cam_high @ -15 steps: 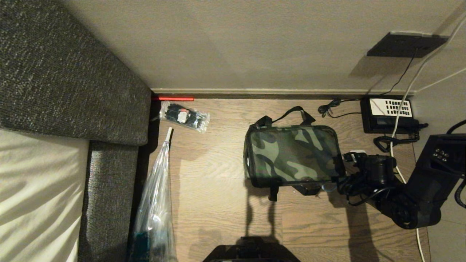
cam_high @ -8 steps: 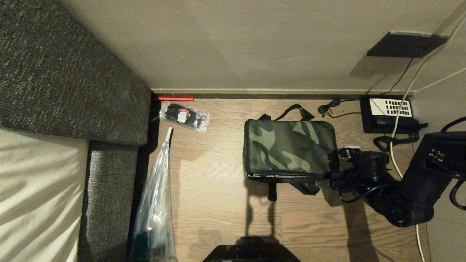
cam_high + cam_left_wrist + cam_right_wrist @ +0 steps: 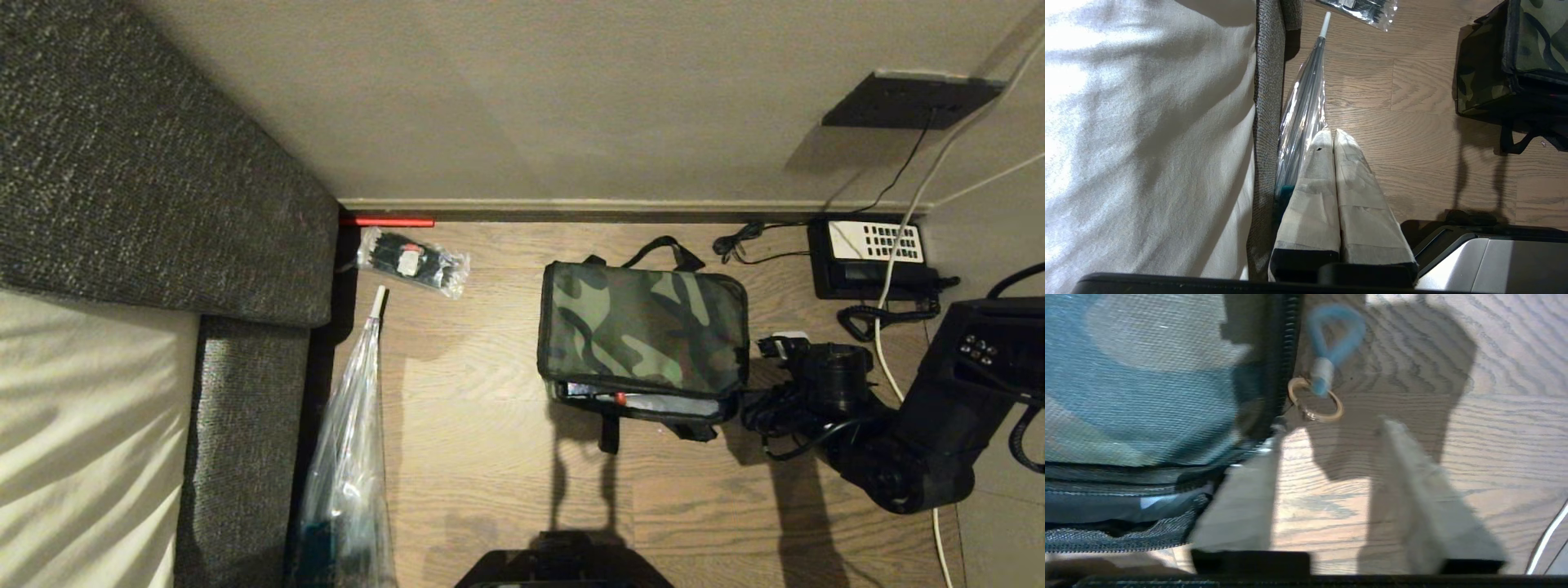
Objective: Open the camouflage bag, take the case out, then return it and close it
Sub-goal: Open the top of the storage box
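On a wood-plank floor (image 3: 490, 425) beside a grey woven sofa (image 3: 147, 163), we find the boxy camouflage bag (image 3: 645, 331) of soft green, brown and black fabric sitting near the skirting, its patterned lid lying down over the body but not sealed: a gap along the near edge shows a pale strip and a small red mark inside. We cannot make out the case itself through that gap.

Our right gripper (image 3: 1327, 482) hangs low at the bag's right-hand corner, its two pale taped fingers (image 3: 1241, 502) spread apart with bare floor between them and nothing in their grasp. Just beyond the fingertips, at the end of the black zipper track, dangles the zip pull (image 3: 1327, 375), a brass ring carrying a blue cord loop. We judge the gripper sits there because that pull is what runs the zipper round the lid, so the bag looks not yet fastened.

Our left gripper (image 3: 1329, 139) is parked well away over the floor by the sofa edge, fingers pressed together and empty, next to a clear plastic-wrapped umbrella (image 3: 347, 441). A black desk telephone (image 3: 869, 257) with white keypad sits by the wall.
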Motion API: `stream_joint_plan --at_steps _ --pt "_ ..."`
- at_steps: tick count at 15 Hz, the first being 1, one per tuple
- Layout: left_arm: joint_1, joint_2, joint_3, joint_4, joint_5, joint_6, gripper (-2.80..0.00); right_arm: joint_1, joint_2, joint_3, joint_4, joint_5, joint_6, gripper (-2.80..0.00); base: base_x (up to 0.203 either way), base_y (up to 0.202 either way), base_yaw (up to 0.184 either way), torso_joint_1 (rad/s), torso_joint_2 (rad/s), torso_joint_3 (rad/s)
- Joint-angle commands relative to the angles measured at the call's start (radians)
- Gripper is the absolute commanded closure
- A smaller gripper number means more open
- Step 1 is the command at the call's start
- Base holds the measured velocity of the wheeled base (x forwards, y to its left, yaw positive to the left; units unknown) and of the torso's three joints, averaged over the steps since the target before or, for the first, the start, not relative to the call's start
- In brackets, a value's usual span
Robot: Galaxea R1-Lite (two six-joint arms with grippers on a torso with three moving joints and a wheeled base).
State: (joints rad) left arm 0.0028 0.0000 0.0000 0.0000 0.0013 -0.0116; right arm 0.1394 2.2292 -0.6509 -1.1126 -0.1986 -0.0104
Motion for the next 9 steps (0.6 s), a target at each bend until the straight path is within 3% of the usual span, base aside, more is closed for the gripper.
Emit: stream_joint_plan --at_steps 1,3,4,9 --pt "0.0 0.0 0.0 0.0 0.0 -0.001 0.0 -0.025 -0.02 0.02 -0.005 0.009 -0.002 -2.8 0.0 0.0 0.0 0.0 0.0 0.0" --pt "0.0 0.0 0.0 0.0 0.0 -0.001 0.0 -0.048 -0.037 0.035 -0.004 0.035 -0.003 -2.8 0.0 0.0 0.0 0.0 0.0 0.0" --pt "0.0 0.0 0.0 0.0 0.0 -0.001 0.0 -0.063 -0.055 0.04 0.002 0.085 0.0 -2.8 0.0 0.0 0.0 0.0 0.0 0.0" --pt "0.0 0.0 0.0 0.0 0.0 -0.001 0.0 -0.181 -0.202 0.127 0.046 0.429 0.008 -2.8 0.0 0.0 0.0 0.0 0.0 0.0"
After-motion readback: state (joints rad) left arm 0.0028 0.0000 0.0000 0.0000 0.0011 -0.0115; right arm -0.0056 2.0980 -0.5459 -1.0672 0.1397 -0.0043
